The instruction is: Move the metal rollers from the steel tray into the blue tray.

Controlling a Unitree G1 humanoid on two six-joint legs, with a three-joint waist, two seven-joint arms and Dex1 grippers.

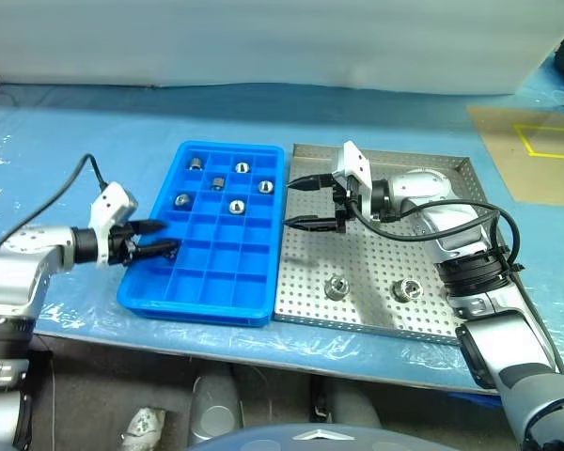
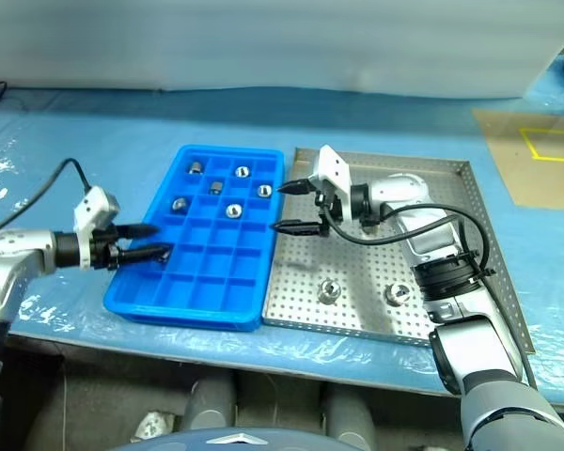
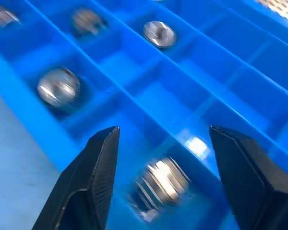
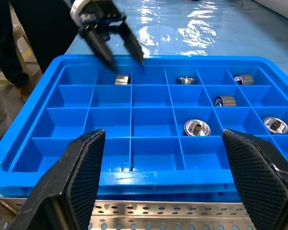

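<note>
Nearby, a person [image 4: 9, 43] stands — beside the blue tray [image 4: 134, 120].

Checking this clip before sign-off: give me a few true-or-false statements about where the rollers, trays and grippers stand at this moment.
1. At least three metal rollers lie in the steel tray. True.
2. The blue tray holds no rollers. False: several sit in its compartments.
3. The right gripper grips a roller. False: its jaws stand open and empty at the blue tray's edge.
4. The left gripper is over the blue tray's left edge, open, with a roller in the compartment between its fingers. True.
5. The blue tray lies to the right of the steel tray. False: it lies to its left.
</note>
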